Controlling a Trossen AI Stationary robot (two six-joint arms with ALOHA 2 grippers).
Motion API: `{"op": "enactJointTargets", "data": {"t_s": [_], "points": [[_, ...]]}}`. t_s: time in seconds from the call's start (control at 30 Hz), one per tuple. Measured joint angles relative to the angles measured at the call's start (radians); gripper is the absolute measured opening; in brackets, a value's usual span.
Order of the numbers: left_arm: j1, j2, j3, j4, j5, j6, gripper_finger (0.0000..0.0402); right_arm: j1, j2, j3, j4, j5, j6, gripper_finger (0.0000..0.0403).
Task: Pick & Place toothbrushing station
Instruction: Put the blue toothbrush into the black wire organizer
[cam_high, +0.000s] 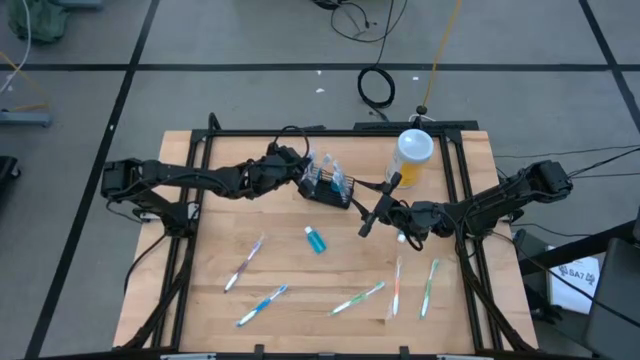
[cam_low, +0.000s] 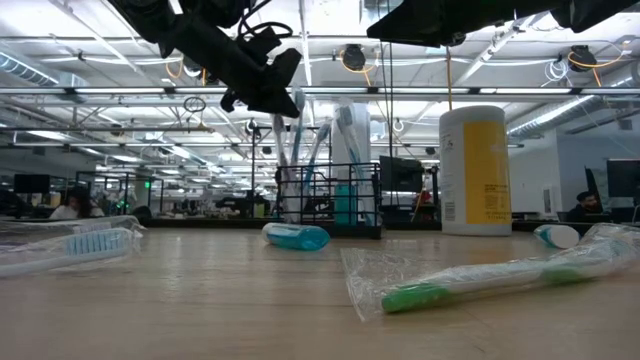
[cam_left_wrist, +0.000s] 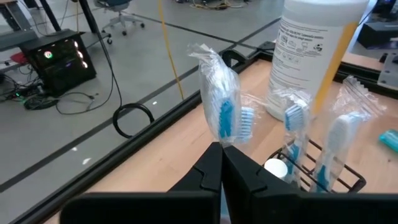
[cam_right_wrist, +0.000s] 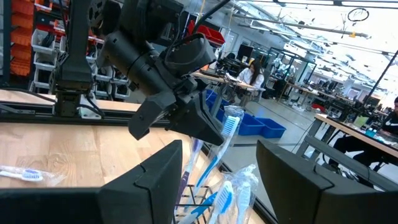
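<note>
The toothbrushing station (cam_high: 328, 187) is a little black wire caddy near the back of the table, next to the yellow bottle (cam_high: 414, 157). Wrapped toothbrushes stand in it. The left gripper (cam_high: 300, 166) is just over the caddy, squeezed tight on a wrapped toothbrush (cam_left_wrist: 222, 106). The right gripper (cam_high: 366, 222) hangs close by, its fingers half open and holding nothing.

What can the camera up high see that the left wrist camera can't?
Only the high view: both arms, the open right gripper and five wrapped toothbrushes lying flat. Only the left wrist view: the left gripper shut on a wrapped toothbrush, seen close up. Both: the black wire caddy, the yellow bottle and a small teal tube.
</note>
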Motion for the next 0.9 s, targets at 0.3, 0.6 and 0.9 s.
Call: {"op": "enactJointTargets", "data": {"t_s": [0.3, 0.6, 0.9], "points": [[0.001, 0.0, 0.0, -0.033, 0.0, -0.023, 0.0009, 0.0, 0.0, 0.0, 0.0, 0.0, 0.0, 0.0199], [0.001, 0.002, -0.002, -0.004, 0.006, 0.028, 0.001, 0.0, 0.0, 0.0, 0.0, 0.0, 0.0, 0.0199], [0.012, 0.002, -0.002, -0.024, 0.039, 0.086, 0.0023, 0.0, 0.0, 0.0, 0.0, 0.0, 0.0, 0.0199]]}}
